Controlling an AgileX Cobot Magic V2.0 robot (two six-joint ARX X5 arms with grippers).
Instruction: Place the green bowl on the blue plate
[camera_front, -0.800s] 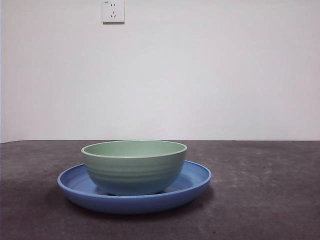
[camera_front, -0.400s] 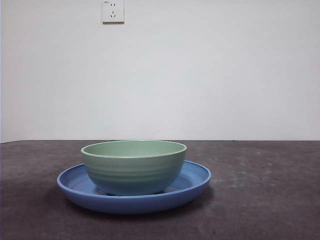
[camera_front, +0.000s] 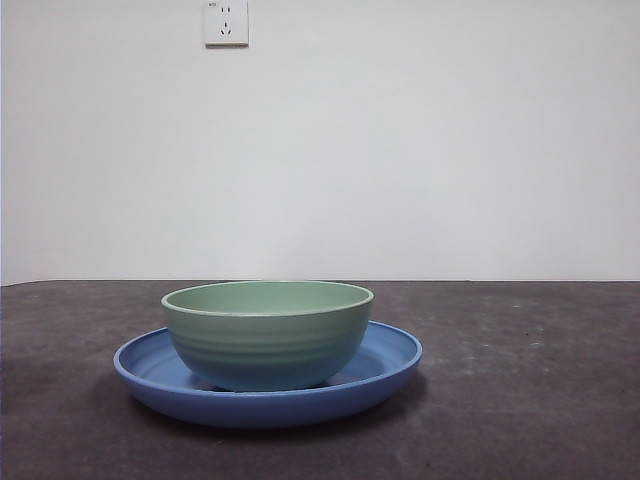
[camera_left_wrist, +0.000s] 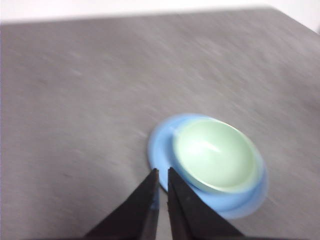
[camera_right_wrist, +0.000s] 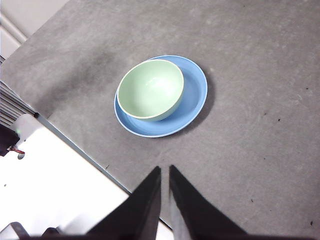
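The green bowl (camera_front: 267, 333) sits upright inside the blue plate (camera_front: 385, 366) on the dark table, left of centre in the front view. No arm shows in the front view. In the blurred left wrist view, the left gripper (camera_left_wrist: 162, 172) is shut and empty, raised above the table beside the plate (camera_left_wrist: 157, 145) and bowl (camera_left_wrist: 216, 155). In the right wrist view, the right gripper (camera_right_wrist: 165, 170) is shut and empty, high above the table, well apart from the bowl (camera_right_wrist: 150, 89) and plate (camera_right_wrist: 195, 92).
A white wall with a socket (camera_front: 226, 22) stands behind the table. The table's edge (camera_right_wrist: 75, 145) runs near the plate in the right wrist view, with white floor and equipment beyond it.
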